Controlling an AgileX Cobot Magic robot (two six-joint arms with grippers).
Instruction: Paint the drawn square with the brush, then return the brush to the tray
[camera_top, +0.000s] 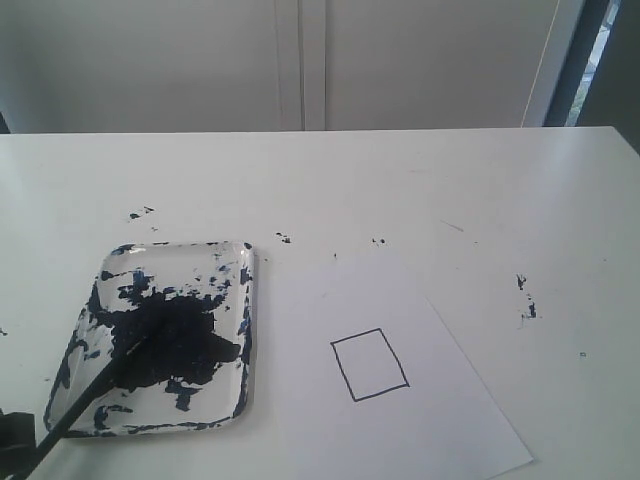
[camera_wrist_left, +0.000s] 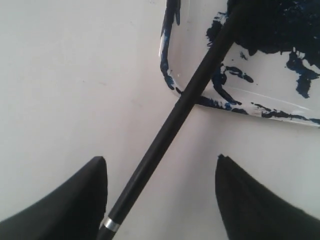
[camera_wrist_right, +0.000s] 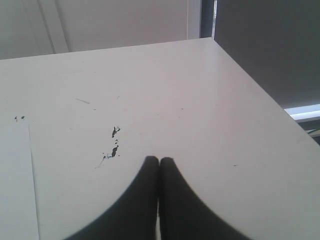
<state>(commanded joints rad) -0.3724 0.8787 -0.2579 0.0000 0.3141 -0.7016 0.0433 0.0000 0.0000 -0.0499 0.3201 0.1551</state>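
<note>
The left gripper (camera_wrist_left: 161, 158) hung over the white table (camera_wrist_left: 65, 75) with its two dark fingers (camera_wrist_left: 80, 205) spread wide. The brush (camera_wrist_left: 190, 95) ran slantwise through the gap, and neither finger touched it. A silver band (camera_wrist_left: 111, 225) ringed its black handle near the gripper. Further along, the handle crossed the rounded corner of the tray (camera_wrist_left: 265, 90), and its far end lay in the dark blue-black paint blotch (camera_wrist_left: 280, 25). Smaller streaks of paint marked the tray's rim.

White table (camera_top: 450, 180) w/ a white paper sheet (camera_top: 440, 430) lying flat, slightly skewed, toward the near side in exterior view. Dark paint specks (camera_top: 527, 300) on bare tabletop right of sheet. Smaller flecks (camera_top: 284, 238) just past its far edge. Pale wall panels (camera_top: 150, 60) behind, dark window frame (camera_top: 590, 50) far right.
</note>
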